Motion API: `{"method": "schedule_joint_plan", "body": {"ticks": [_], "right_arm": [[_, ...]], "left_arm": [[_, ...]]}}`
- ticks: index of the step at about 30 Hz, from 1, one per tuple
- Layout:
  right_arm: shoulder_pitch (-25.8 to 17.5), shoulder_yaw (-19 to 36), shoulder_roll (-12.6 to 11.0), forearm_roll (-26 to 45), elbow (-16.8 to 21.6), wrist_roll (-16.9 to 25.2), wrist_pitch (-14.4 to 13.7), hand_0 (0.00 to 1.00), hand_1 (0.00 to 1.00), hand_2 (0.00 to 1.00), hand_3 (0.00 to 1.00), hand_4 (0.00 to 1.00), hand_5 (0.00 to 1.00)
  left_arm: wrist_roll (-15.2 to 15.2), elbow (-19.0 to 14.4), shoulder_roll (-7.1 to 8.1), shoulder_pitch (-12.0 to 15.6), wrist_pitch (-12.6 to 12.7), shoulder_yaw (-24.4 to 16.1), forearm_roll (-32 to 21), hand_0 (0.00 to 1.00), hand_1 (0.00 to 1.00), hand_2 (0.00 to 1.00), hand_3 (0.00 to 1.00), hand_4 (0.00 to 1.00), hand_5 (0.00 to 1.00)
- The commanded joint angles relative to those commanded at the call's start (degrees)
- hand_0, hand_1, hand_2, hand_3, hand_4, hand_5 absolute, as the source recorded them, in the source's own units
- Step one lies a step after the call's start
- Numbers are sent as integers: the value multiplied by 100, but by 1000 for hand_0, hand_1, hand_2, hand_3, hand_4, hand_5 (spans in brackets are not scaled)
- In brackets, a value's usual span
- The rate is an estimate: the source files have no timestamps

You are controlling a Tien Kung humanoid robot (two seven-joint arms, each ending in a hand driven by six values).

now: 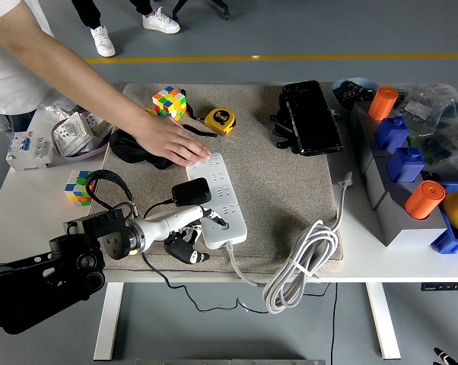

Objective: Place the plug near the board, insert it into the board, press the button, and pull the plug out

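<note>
A beige mat (290,190) is covering the white counter (31,205), with grey floor showing beyond. The robot's left hand (191,228) is lying at the near end of the white board (217,199), one black-and-white finger pressing its tip onto the button and gripping nothing, while the black plug (191,191) is sitting against the board's left edge just above that finger, whether seated I cannot tell. A person's hand (172,142) is pressing flat on the board's far end, apparently steadying it against sliding.
</note>
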Motion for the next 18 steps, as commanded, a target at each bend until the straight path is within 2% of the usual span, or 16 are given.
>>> {"method": "schedule_joint_plan", "body": {"ticks": [11, 18], "right_arm": [[0, -1, 3, 4, 2, 3, -5, 646, 686, 688, 591, 869, 497], [-10, -14, 4, 11, -5, 2, -3, 646, 686, 688, 591, 869, 496]], "left_arm": [[36, 32, -5, -5, -26, 42, -68, 48, 34, 145, 795, 779, 2], [-231, -63, 25, 69, 187, -290, -167, 48, 34, 146, 786, 777, 2]]}}
